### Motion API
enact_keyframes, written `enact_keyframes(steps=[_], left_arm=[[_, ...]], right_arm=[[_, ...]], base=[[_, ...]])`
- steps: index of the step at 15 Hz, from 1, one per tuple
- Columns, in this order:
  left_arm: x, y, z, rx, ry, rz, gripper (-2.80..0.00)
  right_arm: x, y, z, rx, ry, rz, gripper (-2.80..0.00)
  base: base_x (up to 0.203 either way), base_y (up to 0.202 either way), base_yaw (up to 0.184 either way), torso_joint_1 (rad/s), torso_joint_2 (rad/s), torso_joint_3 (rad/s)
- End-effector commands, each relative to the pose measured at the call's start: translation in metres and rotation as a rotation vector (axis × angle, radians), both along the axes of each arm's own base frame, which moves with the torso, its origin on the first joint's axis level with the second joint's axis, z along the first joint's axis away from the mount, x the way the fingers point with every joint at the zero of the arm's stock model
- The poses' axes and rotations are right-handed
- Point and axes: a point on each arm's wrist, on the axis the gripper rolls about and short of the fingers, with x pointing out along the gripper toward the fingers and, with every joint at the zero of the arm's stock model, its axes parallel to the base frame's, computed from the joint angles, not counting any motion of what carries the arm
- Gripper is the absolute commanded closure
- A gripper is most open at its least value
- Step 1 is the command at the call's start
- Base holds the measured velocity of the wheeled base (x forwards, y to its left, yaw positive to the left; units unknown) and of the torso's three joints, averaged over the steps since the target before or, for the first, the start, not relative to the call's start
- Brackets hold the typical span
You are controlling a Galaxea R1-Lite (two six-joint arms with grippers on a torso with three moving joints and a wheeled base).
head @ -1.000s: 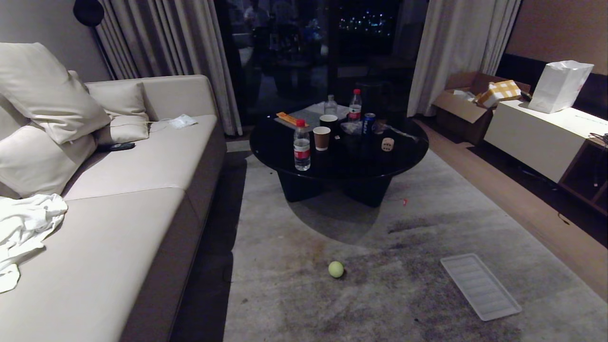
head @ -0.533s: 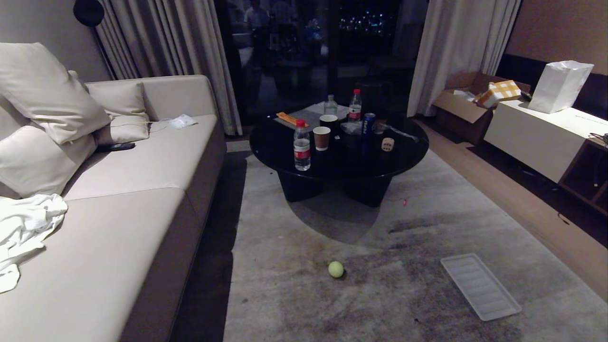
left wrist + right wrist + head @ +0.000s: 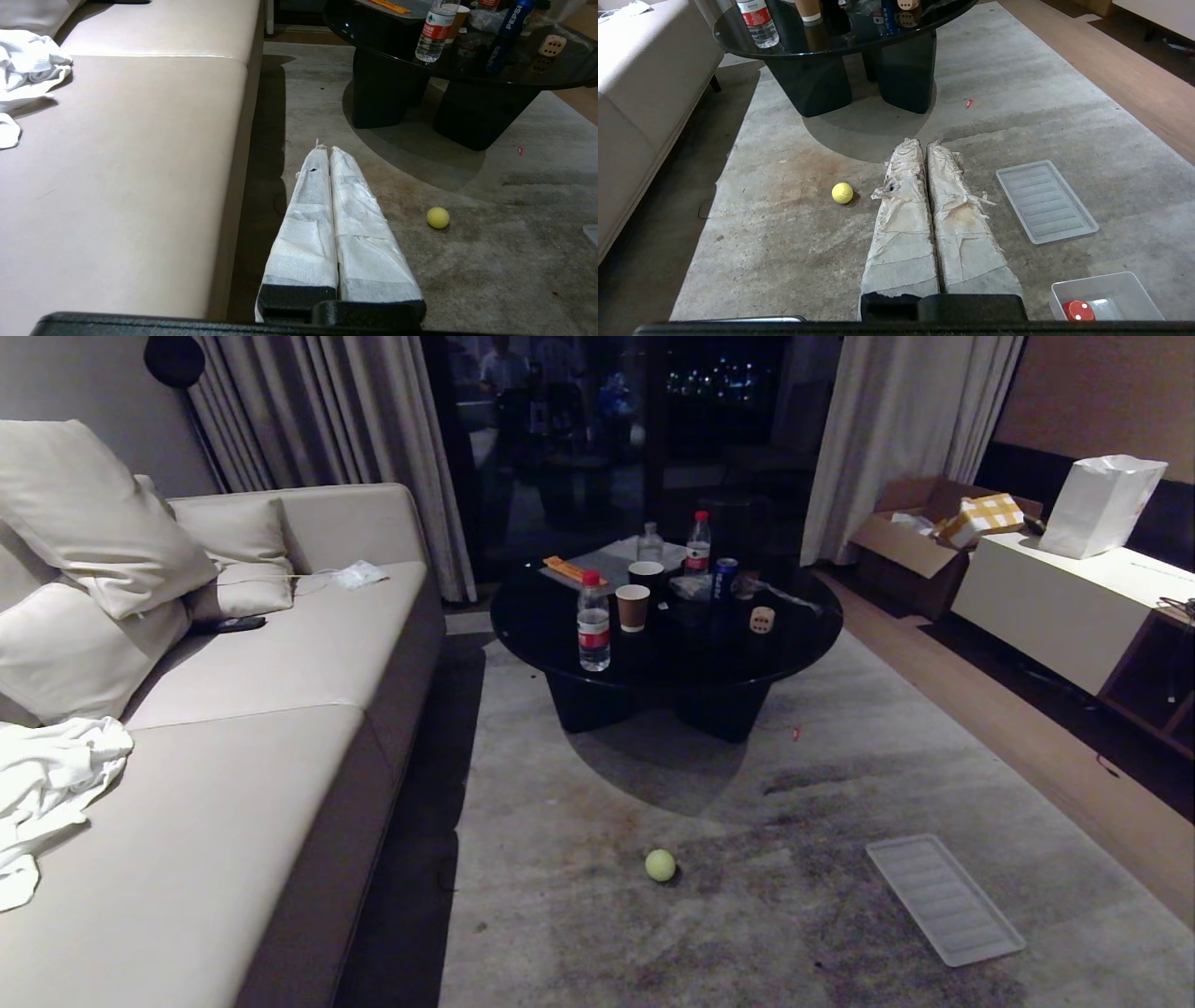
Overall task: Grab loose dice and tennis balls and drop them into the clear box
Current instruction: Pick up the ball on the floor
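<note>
One fuzzy yellow-green tennis ball [image 3: 660, 865] lies on the grey carpet [image 3: 747, 915]. Farther back, a tan dark-pipped die [image 3: 762, 620] sits on the round black bench [image 3: 560, 616]. Rightmost, the clear plastic box [image 3: 1120, 284] is cut off by the frame edge, its long axis unclear. Both the left pincer [image 3: 325, 148] and the right pincer [image 3: 923, 143] are pressed closed, empty.

Living room from above: one ball on the rug, one die on the bench.

A yellow-green tennis ball [image 3: 660, 865] lies on the grey rug [image 3: 840, 747], in front of the round black bench [image 3: 579, 663]. A ribbed whitish lid [image 3: 944, 899] lies flat on the rug, well apart to the ball's right. On the bench a beige die [image 3: 762, 620] sits near the right edge, beside a blue can [image 3: 725, 580]; water bottles [image 3: 593, 622] and paper cups [image 3: 632, 608] stand further left. A beige sofa [image 3: 243, 756] with a white cloth [image 3: 47, 784] fills the left side.
</note>
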Motion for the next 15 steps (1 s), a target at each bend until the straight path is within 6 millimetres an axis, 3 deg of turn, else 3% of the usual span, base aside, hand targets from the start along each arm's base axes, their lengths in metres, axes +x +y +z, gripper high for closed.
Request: enact_keyframes(steps=[1, 15], left_arm=[[0.0002, 0.0, -0.0004, 0.0, 0.003, 0.001, 0.0], [0.0002, 0.0, -0.0004, 0.004, 0.003, -0.002, 0.0]], right_arm=[[0.0001, 0.0, 0.0, 0.001, 0.002, 0.001, 0.0], [0.0001, 0.0, 0.0, 0.001, 0.002, 0.001, 0.0]], base=[[0.0, 0.0, 0.0, 0.0, 0.0, 0.0], [0.0, 0.0, 0.0, 0.0, 0.0, 0.0]])
